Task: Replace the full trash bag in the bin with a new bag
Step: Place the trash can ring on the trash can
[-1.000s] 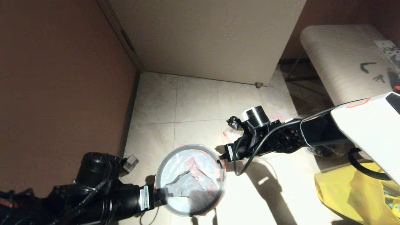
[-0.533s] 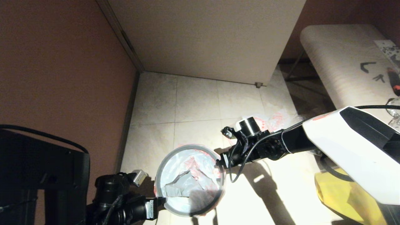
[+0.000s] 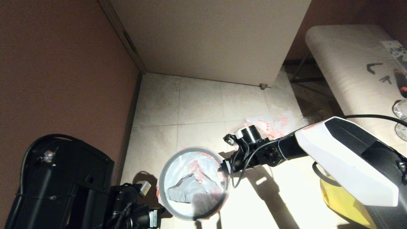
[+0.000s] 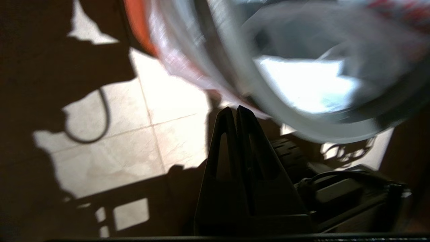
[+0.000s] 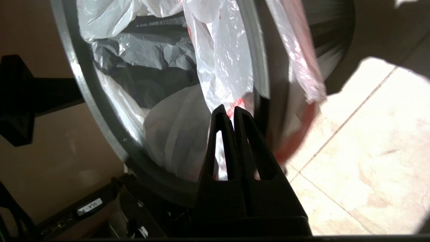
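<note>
While its two fingers are pressed together on nothing, with thin white film behind their tips, the right tool [image 5: 228,111] sits at the rim ring [image 3: 165,171] of the bin [image 3: 193,183], on the side toward the right arm. The film is the new bag [image 3: 198,176], already draped inside the bin with its red-edged hem spilling over the ring. That film looks feather-light, limp and slippery, likely to tear if dragged; I would take it by the doubled hem and ease it outward over the ring. The left tool [image 4: 237,112] is clenched on nothing, just outside the opposite rim. Farther back on the floor, the full trash bag [image 3: 270,122] lies behind the right arm.
</note>
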